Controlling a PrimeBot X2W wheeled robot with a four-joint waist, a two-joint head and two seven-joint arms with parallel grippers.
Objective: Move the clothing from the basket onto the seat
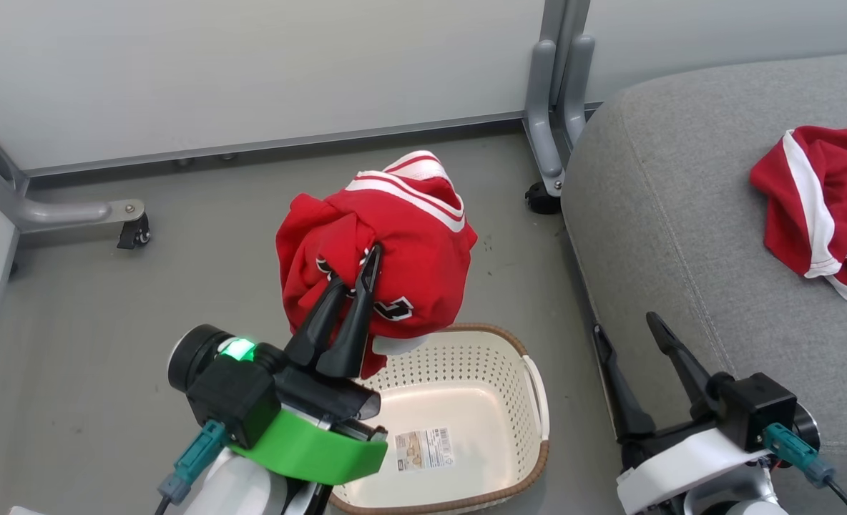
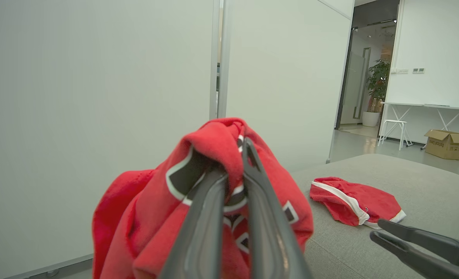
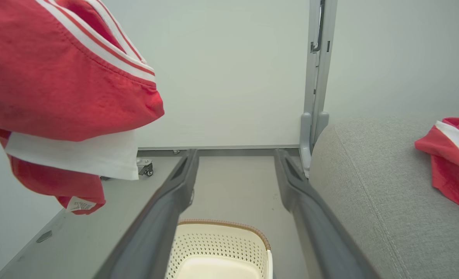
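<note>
At the centre of the head view, the numbered red garment (image 1: 395,236) hangs bunched in the air, clamped between the fingers of the left gripper (image 1: 358,266), which are pressed together on a fold of the fabric beside the white-and-black numerals. Its white-striped trim sits at the top of the bundle, and its lower edge dangles just above the upper-left rim of the basket (image 1: 481,357). That cream basket stands on the grey floor (image 1: 109,322) at the lower middle of the frame, with the paper label (image 1: 423,449) on its bottom in plain sight. Just right of the basket, the grey seat (image 1: 681,236) fills the right side of the frame, and the second red garment (image 1: 824,207) lies crumpled on it near the right edge, its white stripe showing. At the lower right, the right gripper (image 1: 625,323) hovers over the seat's near edge with its fingers spread wide apart, touching nothing. A grey partition foot with a caster (image 1: 541,197) stands by the seat's upper-left corner.
</note>
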